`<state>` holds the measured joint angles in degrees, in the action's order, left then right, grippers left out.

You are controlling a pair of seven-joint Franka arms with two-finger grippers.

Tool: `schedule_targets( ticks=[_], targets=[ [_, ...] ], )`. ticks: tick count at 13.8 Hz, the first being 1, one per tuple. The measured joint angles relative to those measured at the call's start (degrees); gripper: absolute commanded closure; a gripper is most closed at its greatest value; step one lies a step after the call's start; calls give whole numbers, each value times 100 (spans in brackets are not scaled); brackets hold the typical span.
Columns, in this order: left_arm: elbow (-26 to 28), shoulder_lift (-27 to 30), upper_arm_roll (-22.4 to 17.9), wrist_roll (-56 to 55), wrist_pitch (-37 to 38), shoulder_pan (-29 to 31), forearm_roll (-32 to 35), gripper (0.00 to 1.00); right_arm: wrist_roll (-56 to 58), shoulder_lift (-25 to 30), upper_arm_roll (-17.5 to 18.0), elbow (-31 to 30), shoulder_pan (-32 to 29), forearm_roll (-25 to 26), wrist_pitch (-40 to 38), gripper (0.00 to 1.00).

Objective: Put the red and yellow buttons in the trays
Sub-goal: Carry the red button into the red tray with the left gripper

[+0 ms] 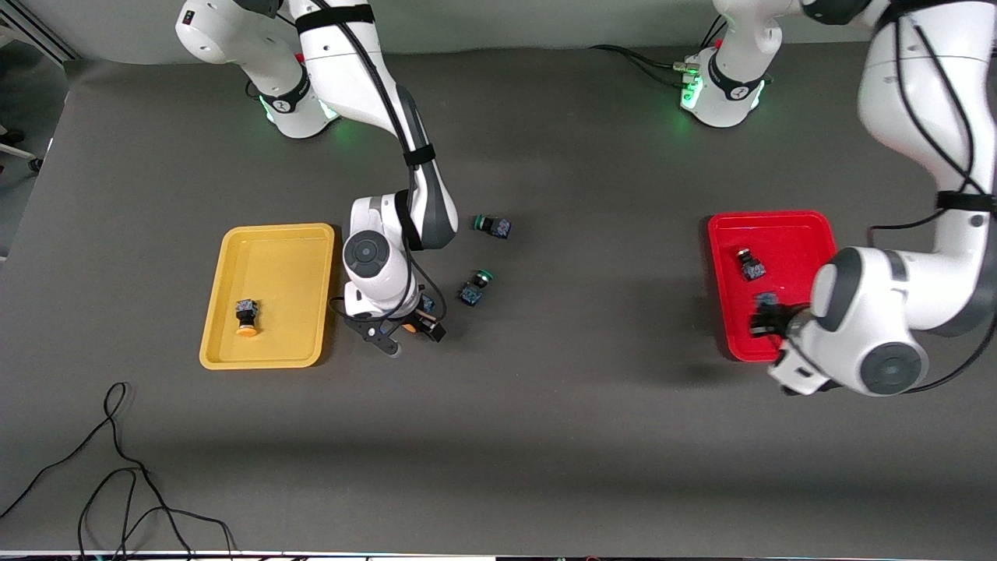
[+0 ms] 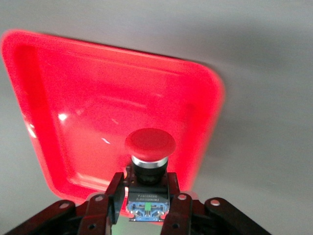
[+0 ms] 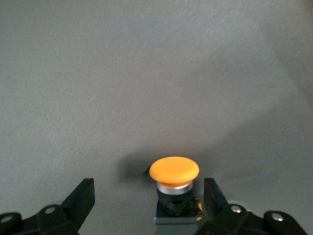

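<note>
The yellow tray (image 1: 269, 294), toward the right arm's end of the table, holds one yellow-capped button (image 1: 247, 317). The red tray (image 1: 779, 234), toward the left arm's end, holds one red-capped button (image 1: 751, 265). Over the red tray, the left gripper (image 2: 148, 196) is clenched on another red-capped button (image 2: 149, 145) (its body label is too small to read). The right gripper (image 3: 146, 200) sits low on the mat beside the yellow tray, jaws spread wide, a second yellow-capped button (image 3: 174, 171) between them, close against one finger (image 3: 215, 198). Two green-capped switches (image 1: 492, 226) lie nearby on the table.
</note>
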<state>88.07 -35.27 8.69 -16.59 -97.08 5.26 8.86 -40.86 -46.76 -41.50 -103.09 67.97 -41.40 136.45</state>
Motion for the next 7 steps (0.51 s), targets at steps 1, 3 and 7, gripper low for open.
schedule_targets(
  ticks=[1, 3, 7],
  targets=[
    [345, 53, -1, 200, -395, 196, 39, 100, 10, 0, 35, -6, 0, 0, 27, 36],
    [1094, 184, 1, 340, -1255, 428, 122, 96, 115, -3, 79, -28, 0, 0, 69, 61],
    [2028, 515, 6, 344, -1968, 536, 156, 0, 451, 1, 76, -68, -69, -2, 69, 81]
  ],
)
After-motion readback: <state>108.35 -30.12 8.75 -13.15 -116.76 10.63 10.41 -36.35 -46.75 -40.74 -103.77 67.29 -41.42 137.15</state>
